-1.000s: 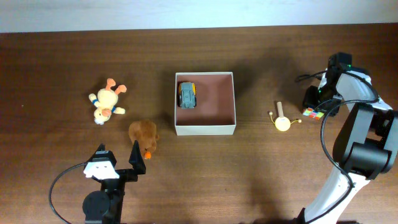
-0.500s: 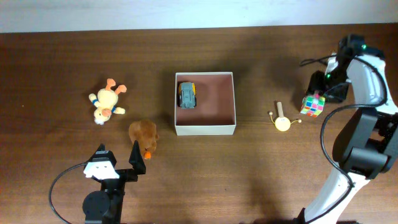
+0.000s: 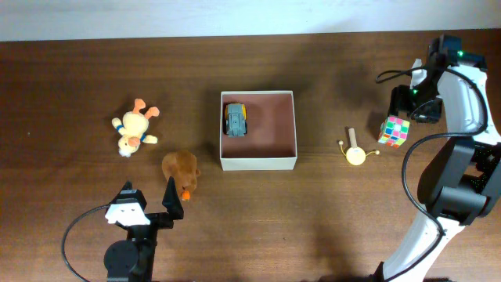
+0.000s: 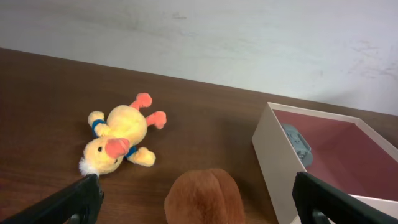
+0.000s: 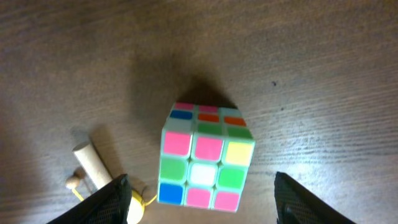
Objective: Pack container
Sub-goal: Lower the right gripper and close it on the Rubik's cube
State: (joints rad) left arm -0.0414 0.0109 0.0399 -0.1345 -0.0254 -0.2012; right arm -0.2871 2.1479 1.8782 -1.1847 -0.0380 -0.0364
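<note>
The container (image 3: 297,125), a white-walled box with a pink-brown inside, stands mid-table and holds a grey toy car (image 3: 236,119). It also shows at the right of the left wrist view, container (image 4: 273,149) with the car (image 4: 297,144) inside. A colourful puzzle cube (image 3: 394,131) rests on the table at the right. My right gripper (image 3: 412,106) hangs open just beyond it; the cube (image 5: 205,155) sits free of the spread fingers (image 5: 115,199). My left gripper (image 3: 149,194) is open near the front edge, with a brown plush (image 4: 202,196) right before it.
A yellow duck plush (image 3: 135,129) lies left of the container, seen also in the left wrist view as the duck (image 4: 118,142). A yellow rattle drum with a wooden handle (image 3: 356,150) lies between the container and the cube. A pale wall borders the table's far edge.
My right gripper has widened and drawn back from the cube toward the far edge, leaving it uncovered on the table. The left arm has not moved.
</note>
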